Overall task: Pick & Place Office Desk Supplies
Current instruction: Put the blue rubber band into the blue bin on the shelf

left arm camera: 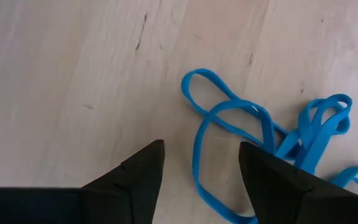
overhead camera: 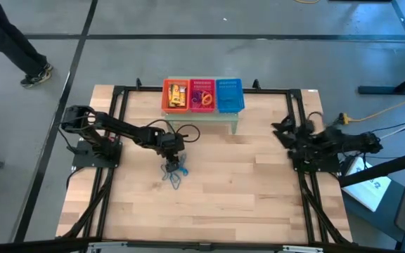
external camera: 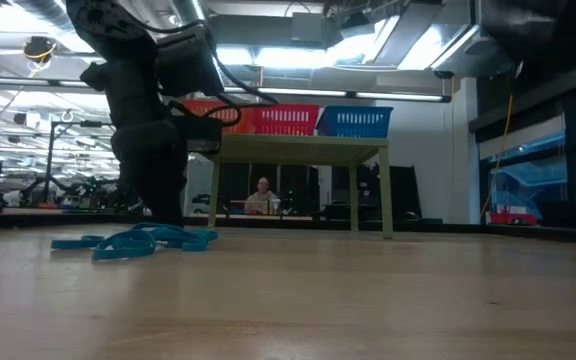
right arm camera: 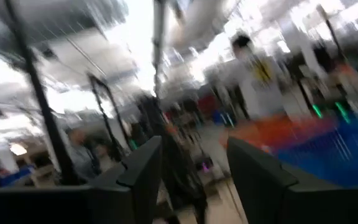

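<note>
A tangle of thin blue loops (overhead camera: 175, 174) (left arm camera: 272, 134) lies flat on the wooden table (overhead camera: 245, 190), left of centre; the low view shows the loops (external camera: 138, 241) too. My left gripper (left arm camera: 201, 152) (overhead camera: 171, 161) points steeply down just over them, open, one loop's strand running between its fingers; whether a finger touches it cannot be told. Small yellow-orange blocks (overhead camera: 177, 94) sit in the orange basket, and orange and purple loops (overhead camera: 202, 98) in the red one. My right gripper (right arm camera: 191, 149) (overhead camera: 287, 133) is open at the table's right edge, holding nothing.
The orange basket (overhead camera: 167, 105), red basket (overhead camera: 202, 83) and blue basket (overhead camera: 230, 95) stand in a row on a small green stand (overhead camera: 234, 124) at the far centre. A black frame (overhead camera: 118, 105) borders the table. A person (external camera: 263, 196) sits beyond it.
</note>
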